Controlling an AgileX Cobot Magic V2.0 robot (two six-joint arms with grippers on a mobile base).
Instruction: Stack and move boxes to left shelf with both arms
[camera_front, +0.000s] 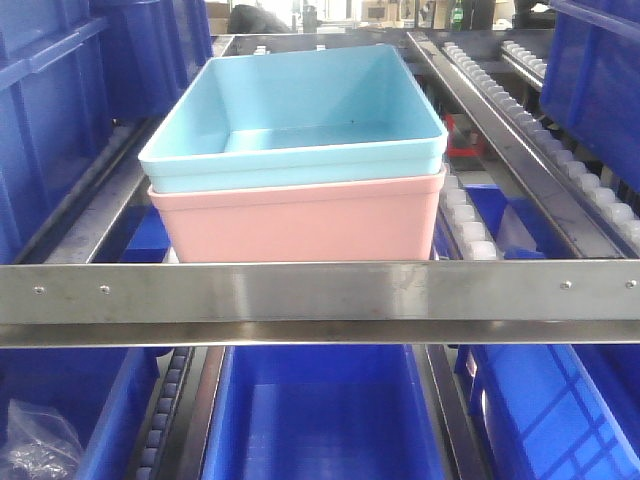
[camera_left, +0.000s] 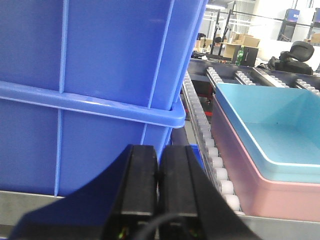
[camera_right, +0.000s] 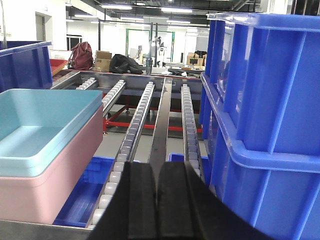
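Front-facing view: smooth rounded aqua box (camera_front: 300, 110) nested in pink box (camera_front: 300, 220)

The aqua box (camera_front: 300, 100) and the pink box (camera_front: 300, 222) look like smooth plastic with a soft satin sheen and plain walls. The front bar (camera_front: 320, 292) of the shelf is brushed steel, dully reflective, with small screw heads set in it. The rollers (camera_right: 135, 127) along the rails are white plastic, slightly glossy. The blue bins (camera_left: 90, 75) are ribbed plastic, shinier than the boxes and catching highlights on their rims. The left hand (camera_left: 158, 192) and the right hand (camera_right: 156, 200) have matt black fingers, seemingly rubbery plastic.
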